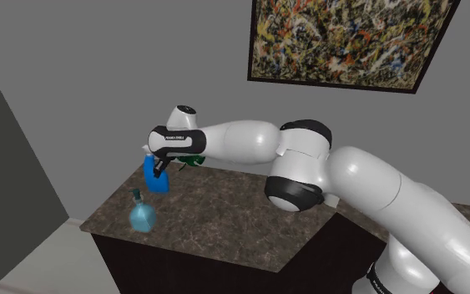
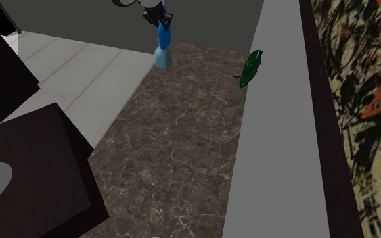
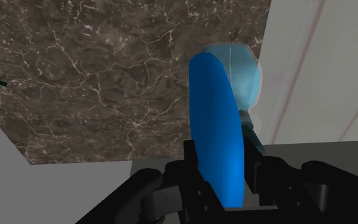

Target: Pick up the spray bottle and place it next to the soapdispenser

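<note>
Spray bottle (image 1: 156, 175): solid bright blue. Dispenser (image 1: 142, 215): pale see-through blue, dark teal neck noted. Surface (image 1: 216, 221): dark brown stone pattern, veined throughout in thin pale lines. Painting (image 1: 350, 38): splatter of yellow, red, orange, white and black, framed dark. Leaf (image 2: 251, 69): deep green. Wall (image 1: 99, 67): plain grey. Floor (image 2: 80, 67): light grey, crossed by fine lines. Arm (image 1: 241, 142): white, joints black. Fingers (image 3: 263, 170): black.

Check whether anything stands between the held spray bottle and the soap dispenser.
Nothing visible does. The gripper clasps the blue spray bottle, and bare counter lies between it and the pale blue soap dispenser near the counter's edge.
</note>
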